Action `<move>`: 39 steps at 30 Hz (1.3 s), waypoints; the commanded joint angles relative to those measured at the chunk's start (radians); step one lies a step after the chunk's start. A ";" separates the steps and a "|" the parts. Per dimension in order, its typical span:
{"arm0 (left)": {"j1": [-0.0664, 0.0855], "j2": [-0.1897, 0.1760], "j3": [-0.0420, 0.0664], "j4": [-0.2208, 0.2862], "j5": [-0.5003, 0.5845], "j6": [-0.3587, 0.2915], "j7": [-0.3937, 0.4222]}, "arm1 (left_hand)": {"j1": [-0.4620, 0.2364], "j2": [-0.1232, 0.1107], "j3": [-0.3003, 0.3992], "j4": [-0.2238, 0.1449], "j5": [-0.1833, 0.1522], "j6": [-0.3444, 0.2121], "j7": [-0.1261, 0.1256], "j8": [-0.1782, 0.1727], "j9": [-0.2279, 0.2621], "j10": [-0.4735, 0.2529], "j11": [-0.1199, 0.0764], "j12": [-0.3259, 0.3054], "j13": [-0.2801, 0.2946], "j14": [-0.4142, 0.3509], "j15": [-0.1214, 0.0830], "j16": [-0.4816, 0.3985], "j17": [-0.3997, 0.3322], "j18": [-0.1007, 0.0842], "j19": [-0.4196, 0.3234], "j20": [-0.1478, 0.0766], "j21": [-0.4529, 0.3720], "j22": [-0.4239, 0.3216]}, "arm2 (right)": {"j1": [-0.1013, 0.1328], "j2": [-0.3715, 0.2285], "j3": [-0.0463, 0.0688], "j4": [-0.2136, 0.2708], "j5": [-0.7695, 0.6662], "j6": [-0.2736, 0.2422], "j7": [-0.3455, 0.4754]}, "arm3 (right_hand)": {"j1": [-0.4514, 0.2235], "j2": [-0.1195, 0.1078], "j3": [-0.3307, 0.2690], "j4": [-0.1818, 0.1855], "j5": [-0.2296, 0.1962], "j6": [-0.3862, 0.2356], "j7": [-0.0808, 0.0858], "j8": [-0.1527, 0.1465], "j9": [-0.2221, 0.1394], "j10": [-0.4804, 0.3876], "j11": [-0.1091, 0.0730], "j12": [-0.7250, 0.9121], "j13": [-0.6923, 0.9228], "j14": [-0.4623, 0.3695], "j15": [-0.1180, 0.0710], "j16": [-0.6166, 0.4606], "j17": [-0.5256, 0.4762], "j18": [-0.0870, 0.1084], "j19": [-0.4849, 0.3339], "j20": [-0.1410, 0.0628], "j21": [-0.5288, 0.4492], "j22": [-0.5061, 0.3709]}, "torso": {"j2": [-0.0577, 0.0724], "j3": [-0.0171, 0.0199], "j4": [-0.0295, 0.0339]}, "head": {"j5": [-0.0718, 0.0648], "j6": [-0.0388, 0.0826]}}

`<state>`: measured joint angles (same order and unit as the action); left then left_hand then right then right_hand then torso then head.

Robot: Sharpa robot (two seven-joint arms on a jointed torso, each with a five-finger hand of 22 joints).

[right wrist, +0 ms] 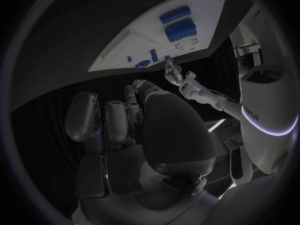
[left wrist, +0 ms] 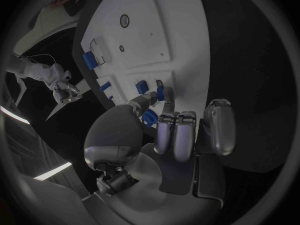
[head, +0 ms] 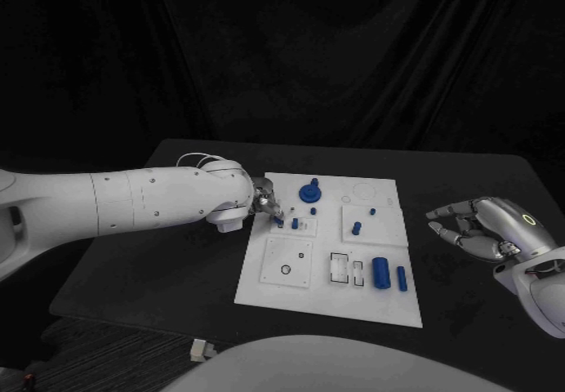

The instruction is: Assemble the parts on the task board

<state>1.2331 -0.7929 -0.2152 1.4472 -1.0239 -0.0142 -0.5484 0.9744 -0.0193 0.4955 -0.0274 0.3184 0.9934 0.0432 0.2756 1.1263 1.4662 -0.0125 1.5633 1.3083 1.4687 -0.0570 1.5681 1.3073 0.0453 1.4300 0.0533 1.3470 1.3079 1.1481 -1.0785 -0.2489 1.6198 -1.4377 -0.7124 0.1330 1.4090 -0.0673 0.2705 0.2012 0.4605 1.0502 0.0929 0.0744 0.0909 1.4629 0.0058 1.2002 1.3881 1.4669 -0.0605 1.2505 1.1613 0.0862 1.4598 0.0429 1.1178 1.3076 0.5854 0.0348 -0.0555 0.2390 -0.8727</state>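
Head view: task board (head: 389, 306) mid-desk (head: 153, 278); blue knob part (head: 309, 193) seated upright, small pegs standing, two cylinders (head: 381, 272) lying loose near right edge, so assembly seems partial. Left robot hand (head: 266, 206) over board's left edge, fingertips pinching small blue peg (left wrist: 160, 92). Right robot hand (head: 489, 229) hovers off board, fingers curled, holding nothing.

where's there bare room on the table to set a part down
Bare black table lies between the task board's right edge and the right robot hand, and along the near edge below the left arm. The board's upper left is crowded: the left robot hand works among blue parts.
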 commanded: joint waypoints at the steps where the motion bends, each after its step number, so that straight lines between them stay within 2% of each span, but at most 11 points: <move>1: -0.007 -0.002 -0.001 0.004 0.004 0.008 0.000 | -0.005 0.009 -0.001 0.008 0.001 0.004 -0.003 -0.001 0.001 0.093 -0.010 -0.007 0.255 0.102 -0.007 0.003 0.263 0.009 0.002 -0.004 0.001 0.191 | -0.003 -0.001 0.001 0.001 -0.002 -0.002 -0.017 | 0.008 -0.003 0.005 -0.002 0.005 0.001 0.002 -0.004 -0.001 -0.001 -0.002 -0.003 -0.166 0.037 -0.006 -0.007 -0.001 -0.003 -0.001 -0.002 -0.005 0.154 | 0.000 0.0000 0.0004 | -0.002 0.000; 9: -0.021 0.001 -0.001 0.005 0.004 0.017 0.003 | -0.005 0.010 -0.001 0.008 0.001 0.004 -0.003 -0.001 0.001 0.092 -0.010 -0.009 0.254 0.102 -0.007 0.003 0.263 0.010 0.001 -0.004 -0.001 0.190 | -0.004 0.001 0.001 0.000 -0.002 -0.001 -0.019 | 0.008 -0.003 0.005 -0.002 0.005 0.001 0.002 -0.004 -0.001 -0.001 -0.002 -0.003 -0.166 0.037 -0.006 -0.007 -0.001 -0.003 -0.001 -0.002 -0.005 0.154 | 0.000 0.0009 0.0010 | -0.001 0.000; 14: -0.029 0.004 0.000 0.003 0.004 0.020 0.004 | -0.004 0.011 -0.001 0.008 0.001 0.004 -0.003 -0.001 0.002 0.092 -0.010 -0.008 0.254 0.102 -0.007 0.003 0.263 0.010 0.001 -0.004 -0.001 0.190 | -0.005 0.001 0.001 -0.001 -0.002 0.000 -0.020 | 0.008 -0.003 0.005 -0.002 0.005 0.001 0.002 -0.004 -0.001 -0.001 -0.002 -0.003 -0.166 0.037 -0.006 -0.007 -0.001 -0.003 -0.001 -0.002 -0.005 0.154 | -0.001 0.0002 0.0007 | 0.001 0.000; 29: -0.034 0.000 0.000 0.007 0.004 0.009 0.011 | -0.003 0.014 -0.001 0.009 0.001 0.004 -0.003 -0.001 0.002 0.092 -0.010 -0.009 0.254 0.102 -0.007 0.003 0.263 0.010 0.001 -0.004 -0.001 0.190 | -0.006 0.002 0.001 -0.005 -0.002 0.001 -0.024 | 0.006 -0.003 0.008 -0.004 0.008 0.001 0.003 -0.004 -0.002 -0.002 -0.001 -0.006 -0.168 0.036 -0.006 -0.009 -0.004 -0.003 -0.002 -0.001 -0.006 0.153 | -0.001 0.0003 -0.0008 | 0.004 0.000; 37: -0.034 -0.007 0.000 0.015 0.004 -0.021 0.049 | -0.006 0.030 -0.004 0.021 0.000 0.008 -0.002 0.002 0.007 0.093 -0.010 -0.007 0.255 0.102 -0.007 0.003 0.263 0.009 0.004 -0.004 0.003 0.191 | -0.007 0.003 0.001 -0.007 -0.002 0.002 -0.024 | 0.006 -0.003 0.009 -0.004 0.008 0.001 0.003 -0.004 -0.002 -0.002 -0.001 -0.007 -0.169 0.036 -0.006 -0.010 -0.006 -0.003 -0.002 -0.001 -0.008 0.153 | 0.000 -0.0001 0.0004 | 0.002 0.000; 39: -0.034 -0.010 0.000 0.018 0.004 -0.027 0.059 | -0.019 0.045 -0.018 0.050 -0.024 0.012 -0.002 0.008 0.014 0.094 -0.010 -0.006 0.255 0.102 -0.007 0.003 0.263 0.008 0.006 -0.004 0.006 0.192 | -0.007 0.003 0.001 -0.008 -0.002 0.002 -0.024 | 0.006 -0.003 0.009 -0.004 0.008 0.000 0.003 -0.004 -0.002 -0.002 -0.001 -0.008 -0.170 0.036 -0.006 -0.011 -0.006 -0.003 -0.002 -0.001 -0.010 0.152 | 0.000 0.0002 0.0001 | 0.002 0.000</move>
<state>1.2082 -0.8036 -0.2101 1.4602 -1.0269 -0.0387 -0.5215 0.9600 0.0144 0.4808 0.0102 0.3050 0.9992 0.0414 0.2807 1.1399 1.4662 -0.0125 1.5595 1.3083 1.4687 -0.0570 1.5681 1.3073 0.0454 1.4307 0.0526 1.3470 1.3076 1.1442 -1.0755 -0.2489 1.6120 -1.4377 -0.7114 0.1268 1.4062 -0.0701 0.2745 0.1972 0.4645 1.0502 0.0928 0.0744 0.0902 1.4628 0.0059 1.1974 1.3888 1.4668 -0.0605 1.2435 1.1564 0.0862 1.4598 0.0429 1.1133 1.3073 0.5851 0.0348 -0.0557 0.2414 -0.8728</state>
